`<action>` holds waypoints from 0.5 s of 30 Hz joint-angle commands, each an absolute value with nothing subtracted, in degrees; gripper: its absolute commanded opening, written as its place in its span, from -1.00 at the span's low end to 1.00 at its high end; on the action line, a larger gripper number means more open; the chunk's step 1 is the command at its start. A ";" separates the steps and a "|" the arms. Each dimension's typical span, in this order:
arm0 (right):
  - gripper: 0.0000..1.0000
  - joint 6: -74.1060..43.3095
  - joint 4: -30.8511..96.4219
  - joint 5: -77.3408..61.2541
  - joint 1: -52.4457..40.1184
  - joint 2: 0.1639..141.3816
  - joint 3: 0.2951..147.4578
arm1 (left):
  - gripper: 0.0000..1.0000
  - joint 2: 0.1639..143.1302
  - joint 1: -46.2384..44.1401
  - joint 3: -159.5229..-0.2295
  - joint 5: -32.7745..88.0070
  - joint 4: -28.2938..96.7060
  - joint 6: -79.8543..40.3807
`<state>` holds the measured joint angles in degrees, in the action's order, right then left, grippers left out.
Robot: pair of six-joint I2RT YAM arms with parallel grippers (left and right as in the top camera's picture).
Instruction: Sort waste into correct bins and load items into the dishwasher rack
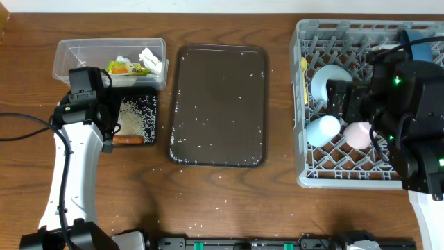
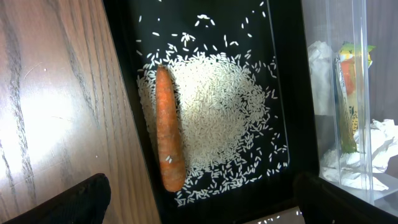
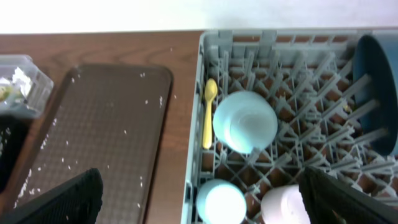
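Observation:
My left gripper (image 1: 107,118) (image 2: 205,208) hangs open over the left end of the shallow black tray (image 1: 149,104) (image 2: 124,56), nothing between its fingers. In that tray lie a heap of white rice (image 2: 217,106) and the orange carrot stick (image 1: 127,139) (image 2: 169,130). The clear box (image 1: 76,52) (image 2: 326,62) holds the yellow wrapper (image 1: 128,68) (image 2: 348,93) and crumpled paper (image 1: 149,59) (image 2: 320,56). My right gripper (image 1: 350,104) (image 3: 205,208) is open and empty above the grey rack (image 1: 309,167) (image 3: 261,43). The rack holds the light blue bowl (image 3: 245,121), light blue cup (image 3: 221,202), pink cup (image 3: 283,205), yellow spoon (image 3: 209,112) and blue plate (image 3: 376,93).
The large dark brown serving tray (image 1: 218,104) (image 3: 93,137) lies between the bins and the rack, with scattered rice grains on it. A few grains also lie on the wooden table (image 1: 229,201) in front of it.

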<state>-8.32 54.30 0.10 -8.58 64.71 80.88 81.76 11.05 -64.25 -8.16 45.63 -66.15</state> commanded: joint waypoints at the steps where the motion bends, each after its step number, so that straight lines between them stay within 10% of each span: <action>1: 0.98 -7.03 55.53 3.07 -8.67 64.79 80.88 | 0.93 81.87 11.29 -64.95 -9.52 45.80 -66.02; 15: 0.99 -3.97 53.65 6.68 -8.64 63.94 78.94 | 0.95 81.87 11.29 -64.95 -9.52 45.80 -66.02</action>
<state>-6.33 55.18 4.86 -8.58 64.73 80.68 81.76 11.05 -64.25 -8.16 45.63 -66.15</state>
